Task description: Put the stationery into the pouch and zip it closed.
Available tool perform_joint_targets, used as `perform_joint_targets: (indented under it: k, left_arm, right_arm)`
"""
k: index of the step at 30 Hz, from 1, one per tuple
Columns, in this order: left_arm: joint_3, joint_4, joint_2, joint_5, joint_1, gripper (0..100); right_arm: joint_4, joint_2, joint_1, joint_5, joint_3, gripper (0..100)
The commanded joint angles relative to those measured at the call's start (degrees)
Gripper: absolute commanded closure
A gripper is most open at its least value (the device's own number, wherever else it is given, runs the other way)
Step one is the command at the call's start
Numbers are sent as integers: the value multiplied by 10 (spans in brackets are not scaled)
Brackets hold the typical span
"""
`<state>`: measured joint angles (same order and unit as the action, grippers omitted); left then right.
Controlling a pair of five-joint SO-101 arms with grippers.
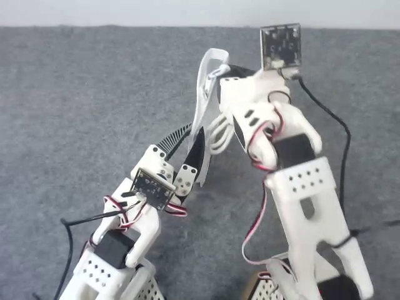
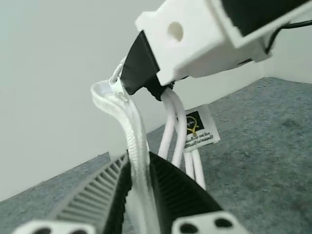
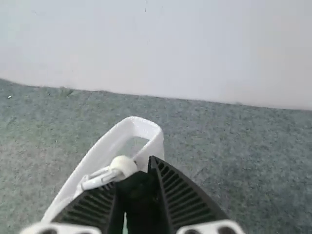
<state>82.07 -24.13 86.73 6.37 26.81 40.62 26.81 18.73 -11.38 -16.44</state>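
The white pouch (image 1: 203, 94) hangs in the air between both arms as a thin upright strip. My left gripper (image 1: 195, 167) is shut on its lower edge, and in the left wrist view the pouch's zipper band (image 2: 136, 146) runs up out of my left gripper (image 2: 140, 195). My right gripper (image 1: 217, 76) is at the pouch's top end, shut on the white zipper pull (image 3: 113, 170). The left wrist view has my right gripper (image 2: 132, 84) pinching that pull (image 2: 117, 87). The pouch's end (image 3: 144, 129) curls just beyond my right gripper (image 3: 132, 192). What is inside the pouch is hidden.
White cords (image 2: 176, 131) and a printed tag (image 2: 200, 127) dangle from the pouch under the right gripper. Grey carpet (image 1: 81, 106) covers the whole table, with a pale wall (image 3: 156, 44) behind it. The arms' cables (image 1: 331, 125) hang near their bases.
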Motion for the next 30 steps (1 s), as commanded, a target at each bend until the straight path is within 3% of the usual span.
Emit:
perform_joint_targets:
  k: [1, 14, 21, 24, 30]
  left_arm:
    - [0, -25, 4, 6, 5, 991]
    - [0, -25, 4, 6, 3, 991]
    - [-15, -32, 4, -2, 5, 989]
    - [-51, -70, 4, -51, 5, 970]
    - [-145, -188, 4, -163, 1, 836]
  right_arm:
    - [-35, -36, -87, -21, 122, 994]
    - [2, -103, -107, -21, 205, 994]
    - [86, -34, -45, 40, 185, 994]
    - [129, 6, -21, 65, 173, 994]
    - [204, 56, 31, 120, 172, 994]
